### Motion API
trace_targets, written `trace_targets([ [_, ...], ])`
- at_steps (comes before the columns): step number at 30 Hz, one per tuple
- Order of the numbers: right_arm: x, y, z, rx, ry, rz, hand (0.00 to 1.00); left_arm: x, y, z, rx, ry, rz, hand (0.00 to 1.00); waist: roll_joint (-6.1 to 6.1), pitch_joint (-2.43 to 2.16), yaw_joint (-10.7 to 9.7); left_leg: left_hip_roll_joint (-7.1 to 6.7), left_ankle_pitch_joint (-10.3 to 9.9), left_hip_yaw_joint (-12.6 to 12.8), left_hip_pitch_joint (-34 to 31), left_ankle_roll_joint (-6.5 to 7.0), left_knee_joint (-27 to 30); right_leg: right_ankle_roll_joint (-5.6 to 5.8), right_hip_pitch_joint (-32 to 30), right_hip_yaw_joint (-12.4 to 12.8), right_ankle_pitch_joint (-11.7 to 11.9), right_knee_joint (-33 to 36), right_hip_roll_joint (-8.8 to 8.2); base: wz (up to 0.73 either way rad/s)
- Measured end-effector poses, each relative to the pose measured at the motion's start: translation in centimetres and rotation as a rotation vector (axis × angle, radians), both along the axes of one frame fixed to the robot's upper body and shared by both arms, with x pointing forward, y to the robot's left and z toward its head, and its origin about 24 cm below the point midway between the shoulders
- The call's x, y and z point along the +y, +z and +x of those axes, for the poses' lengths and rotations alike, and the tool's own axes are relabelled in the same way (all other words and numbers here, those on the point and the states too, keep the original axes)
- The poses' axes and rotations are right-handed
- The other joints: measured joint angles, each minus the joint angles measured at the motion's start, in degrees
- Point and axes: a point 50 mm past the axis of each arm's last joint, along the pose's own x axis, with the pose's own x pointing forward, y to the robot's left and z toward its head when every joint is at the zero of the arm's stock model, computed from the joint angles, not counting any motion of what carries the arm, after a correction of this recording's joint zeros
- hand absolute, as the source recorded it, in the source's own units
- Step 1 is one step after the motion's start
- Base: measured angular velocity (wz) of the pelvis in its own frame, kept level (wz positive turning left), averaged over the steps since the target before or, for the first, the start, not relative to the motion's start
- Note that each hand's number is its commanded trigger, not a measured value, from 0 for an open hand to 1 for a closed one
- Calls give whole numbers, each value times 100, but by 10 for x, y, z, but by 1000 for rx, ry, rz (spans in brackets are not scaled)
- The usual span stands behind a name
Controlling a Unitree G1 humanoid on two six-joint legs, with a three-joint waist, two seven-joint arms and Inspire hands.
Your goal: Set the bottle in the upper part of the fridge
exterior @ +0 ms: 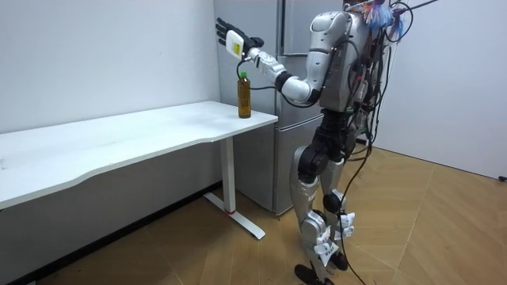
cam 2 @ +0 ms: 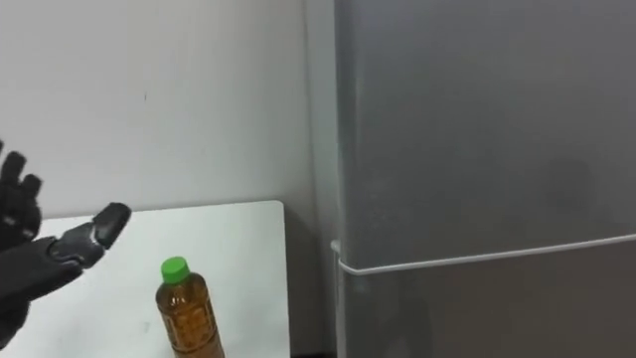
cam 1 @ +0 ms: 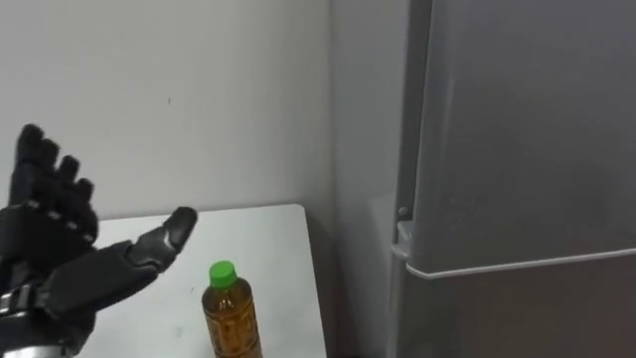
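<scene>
- Standing where the white table [exterior: 158,127] met the grey fridge [cam 1: 517,318], the robot had its left hand [cam 1: 55,254] raised beside and above the bottle [cam 1: 231,320], clear of it.
- That hand was spread wide, fingers straight and thumb stretched toward the bottle, holding nothing.
- The bottle stood on the table near the corner closest to the fridge, with amber liquid inside and nothing touching it.
- Progress, as I judged it, was barely begun: the bottle was not yet grasped, and the upper door [cam 1: 537,119] appeared shut, as did the lower door beneath the seam.
- What was left was to close the hand round the bottle, open the upper door and set the bottle inside.
- The bottle's long axis ran vertical, its green cap [cam 1: 223,270] pointing straight up and its base flat on the tabletop; nothing suggested a tilt.
</scene>
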Motion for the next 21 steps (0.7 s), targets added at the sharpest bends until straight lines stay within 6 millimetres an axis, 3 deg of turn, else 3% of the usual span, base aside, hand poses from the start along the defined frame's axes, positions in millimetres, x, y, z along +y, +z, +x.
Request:
trace_targets([
  [7,0,0,1,3,-7,1,0,-23,12,2,-76,-212,17,0,55,-28,-55,8,1,4,-2,1,15,0,-31,105,0,3,-14,-2],
  [21,-3,0,6,6,11,-6,0,-53,6,1,-67,-458,48,0,145,-39,-245,19,2,140,12,0,-11,-3,-82,284,1,10,23,-4],
])
